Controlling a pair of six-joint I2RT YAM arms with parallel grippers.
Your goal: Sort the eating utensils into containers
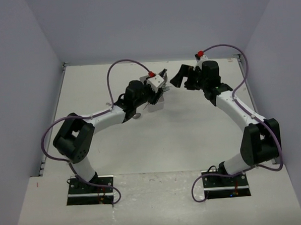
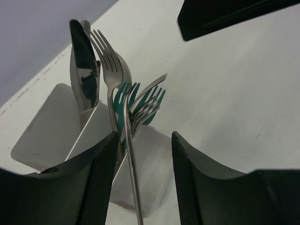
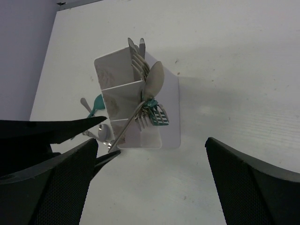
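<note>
The white three-compartment box stands at mid-table under my left gripper. It holds silver forks, teal forks, a knife and a silver spoon. One silver spoon leans out of the end compartment. Its handle runs between my left fingers, which stand apart, but this gripper is closing. My right gripper is open and holds nothing, a little way from the box. A teal spoon and a silver spoon lie on the table beside the box.
The right gripper's dark finger hangs to the right of the box, facing the left gripper. Grey walls close in the white table on three sides.
</note>
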